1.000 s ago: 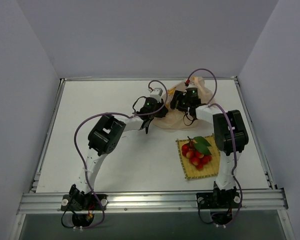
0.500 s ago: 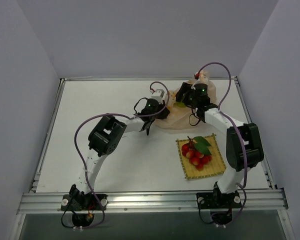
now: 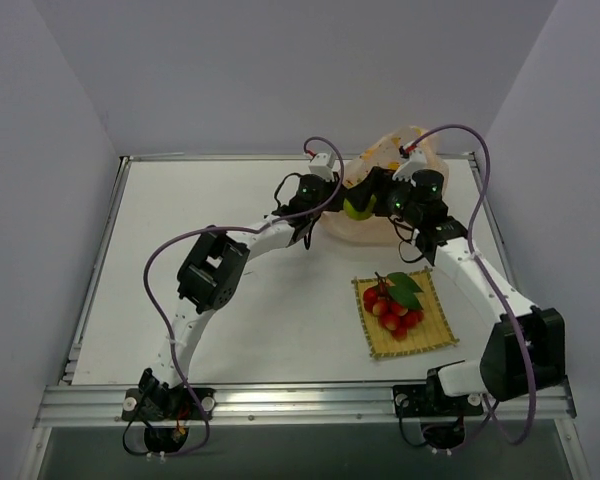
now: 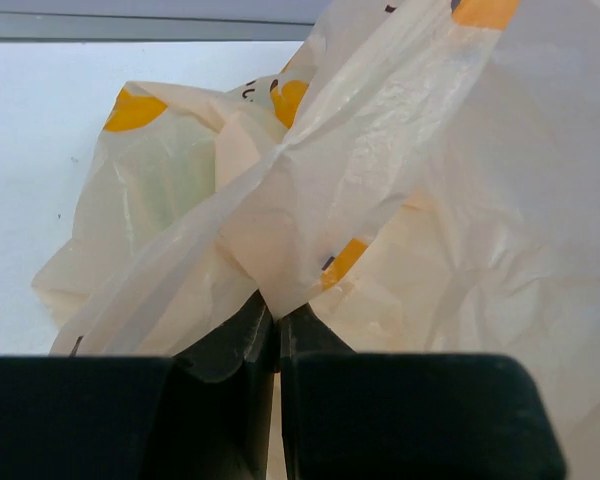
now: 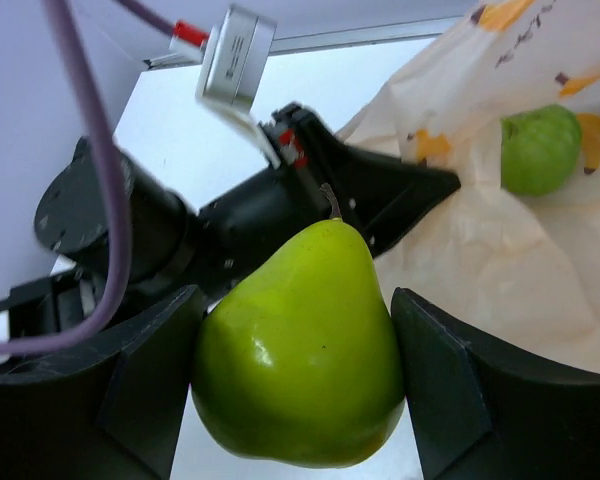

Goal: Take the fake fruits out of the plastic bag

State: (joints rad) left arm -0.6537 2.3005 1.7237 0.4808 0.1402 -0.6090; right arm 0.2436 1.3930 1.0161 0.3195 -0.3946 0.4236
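The pale peach plastic bag with yellow-orange prints lies at the back right of the table. My left gripper is shut on a fold of the bag and holds it up. My right gripper is shut on a glossy green pear-shaped fruit, lifted just outside the bag's mouth; it shows in the top view too. A round green fruit lies inside the bag. The red berry bunch with green leaves lies on the yellow woven mat. The mango is hidden.
The yellow mat sits at the front right of the white table. A raised metal rim borders the table on the left, back and right. Purple cables loop off both arms.
My right gripper has risen out of the bag with the green fruit in it, its arm stretching up and right. My left gripper has lifted the bag fold higher and toward the back.
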